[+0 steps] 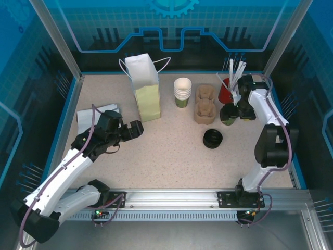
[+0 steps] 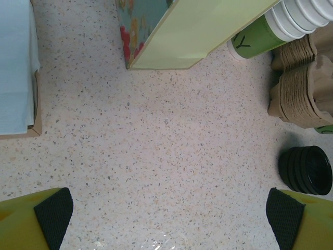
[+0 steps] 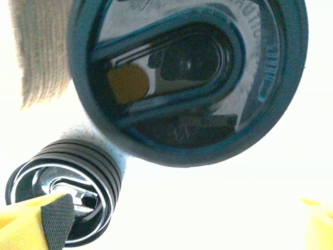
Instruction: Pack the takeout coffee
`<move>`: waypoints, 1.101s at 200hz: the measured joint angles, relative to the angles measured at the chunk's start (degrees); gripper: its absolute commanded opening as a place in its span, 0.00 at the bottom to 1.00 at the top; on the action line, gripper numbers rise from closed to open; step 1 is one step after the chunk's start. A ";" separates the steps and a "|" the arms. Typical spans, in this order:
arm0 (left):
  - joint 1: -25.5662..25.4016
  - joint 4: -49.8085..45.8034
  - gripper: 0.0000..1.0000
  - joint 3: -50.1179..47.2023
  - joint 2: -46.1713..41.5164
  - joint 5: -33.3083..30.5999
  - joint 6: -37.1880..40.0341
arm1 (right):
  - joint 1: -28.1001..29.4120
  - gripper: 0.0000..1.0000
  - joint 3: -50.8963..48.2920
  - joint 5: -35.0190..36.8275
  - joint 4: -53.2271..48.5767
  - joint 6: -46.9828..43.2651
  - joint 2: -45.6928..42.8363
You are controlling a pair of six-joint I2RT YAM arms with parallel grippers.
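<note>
Right wrist view: round black plastic lid of the small olive-green paper takeout coffee cup sits close under the lens. The right gripper has its jaws spread wide; yellow fingers with black pads sit at the bottom corners, gripping nothing. The lid lies ahead of the fingertips, not between them. Low ribbed stack of loose black lids shows by the left finger, background washed out. Top external view: the cup stands upright, lid on, at the back right of the speckled beige tabletop, just right of the brown moulded-cardboard cup carriers and just in front of a red cup holding white straws. Right arm's wrist is directly beside the cup; contact cannot be told. Nested stack of lidless green-and-white cups stands left of the carriers, then a pale green paper bag with white handles. Left gripper hangs over bare table near the bag, jaws fully apart, holding nothing.
</note>
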 measured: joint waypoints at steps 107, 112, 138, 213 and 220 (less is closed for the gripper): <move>0.61 -7.69 0.94 18.80 2.71 -3.08 1.68 | -2.56 1.00 -9.35 -12.85 8.83 5.53 -33.81; 0.66 -7.76 0.94 19.71 3.23 -3.54 1.77 | -3.19 1.00 -10.01 -14.01 9.66 6.14 -34.91; 2.64 -8.33 0.93 25.57 7.50 -4.68 1.90 | -6.67 1.00 -14.84 -20.00 14.43 10.08 -40.44; 6.14 -15.32 0.72 59.08 32.28 -10.10 7.78 | -8.28 1.00 -18.73 -24.83 17.68 12.76 -43.82; 5.95 -16.35 0.72 62.51 34.80 -11.19 8.52 | -8.31 1.00 -18.80 -24.63 17.70 12.66 -43.71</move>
